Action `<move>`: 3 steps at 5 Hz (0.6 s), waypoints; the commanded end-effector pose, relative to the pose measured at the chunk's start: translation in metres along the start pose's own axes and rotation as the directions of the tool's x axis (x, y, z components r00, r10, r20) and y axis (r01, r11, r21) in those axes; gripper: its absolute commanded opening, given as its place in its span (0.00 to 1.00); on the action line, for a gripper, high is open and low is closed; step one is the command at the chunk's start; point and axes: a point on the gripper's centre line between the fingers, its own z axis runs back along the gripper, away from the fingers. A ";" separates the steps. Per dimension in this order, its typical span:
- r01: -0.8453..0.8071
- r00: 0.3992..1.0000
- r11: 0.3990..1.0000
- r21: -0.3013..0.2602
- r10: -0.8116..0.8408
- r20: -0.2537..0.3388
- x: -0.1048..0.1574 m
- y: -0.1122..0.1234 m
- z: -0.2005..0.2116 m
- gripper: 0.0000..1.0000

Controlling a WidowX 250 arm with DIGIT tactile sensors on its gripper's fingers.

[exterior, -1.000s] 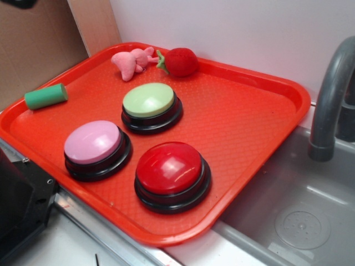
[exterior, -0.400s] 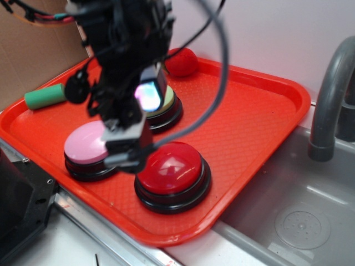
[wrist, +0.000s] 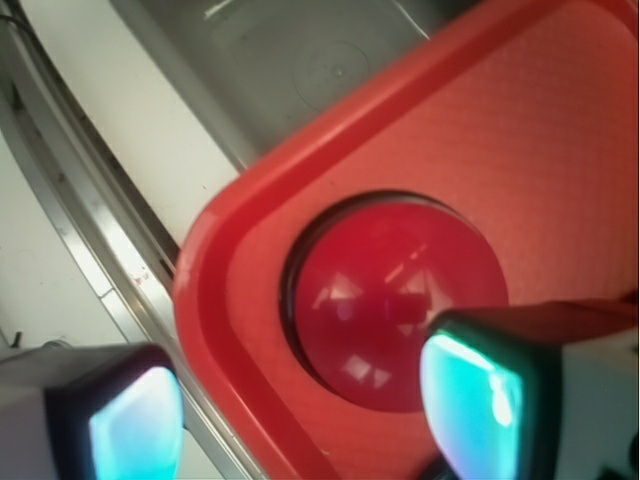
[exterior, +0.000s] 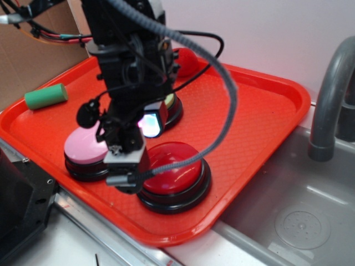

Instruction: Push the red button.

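The red button [exterior: 178, 166] has a smooth, glossy plastic dome throwing sharp highlights, seated in a shiny black plastic ring; the pink-domed button [exterior: 83, 148] at near left looks duller, closer to satin. The red tray [exterior: 249, 122] is plastic with a fine pebbled floor and a smooth glossy rim, while the sink [exterior: 299, 216] at right is matt grey plastic. The gripper [wrist: 300, 415] fingers are black with glowing translucent cyan pads, and the green cylinder [exterior: 46, 96] at far left looks matt

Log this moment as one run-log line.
gripper: open, over near-left edge of red button | contact: cannot tell | orange tray: holds button
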 end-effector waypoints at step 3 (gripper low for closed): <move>-0.044 0.995 0.989 0.138 0.056 -0.085 0.008 0.004 -0.018 1.00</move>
